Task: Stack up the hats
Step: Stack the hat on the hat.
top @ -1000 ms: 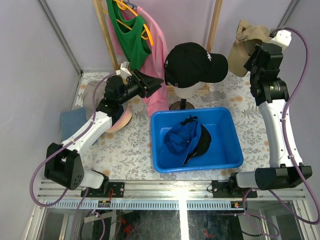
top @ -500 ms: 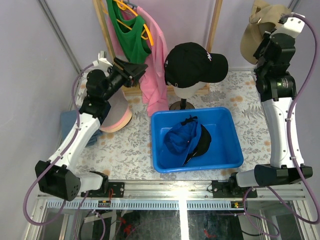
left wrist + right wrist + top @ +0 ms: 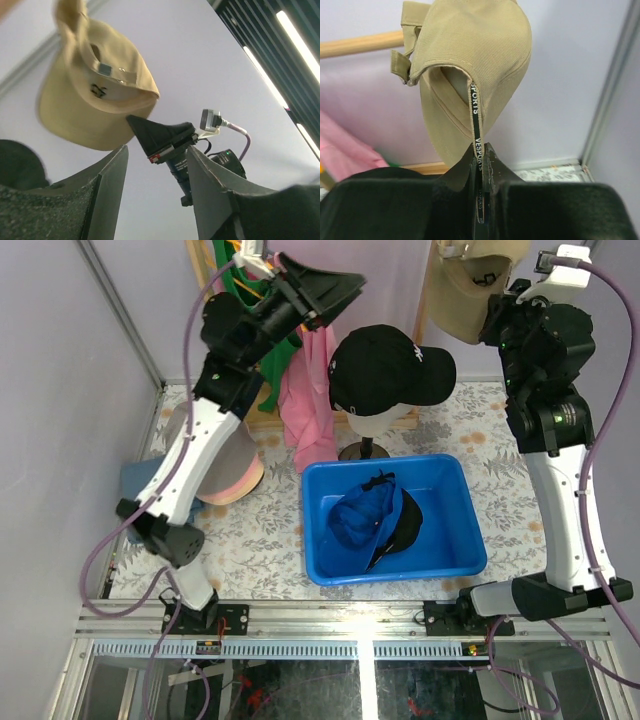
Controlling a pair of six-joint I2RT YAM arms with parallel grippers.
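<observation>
My right gripper is shut on the brim edge of a khaki baseball cap, which hangs high at the back right. My left gripper is raised high at the back, open and empty, and points toward that cap. Its fingers frame the right gripper. A black cap with a white logo sits on a mannequin head. A blue cap and a black cap lie in the blue bin. Stacked bucket hats sit at the left, partly hidden by the left arm.
A wooden rack at the back holds a green shirt and a pink shirt on hangers. The mannequin stand rises just behind the bin. A folded blue cloth lies at the far left. Side walls stand close.
Both arms rose. The left gripper swung up from beside the pink shirt to high at the back, facing right. The right gripper carried the khaki cap higher and leftward.
</observation>
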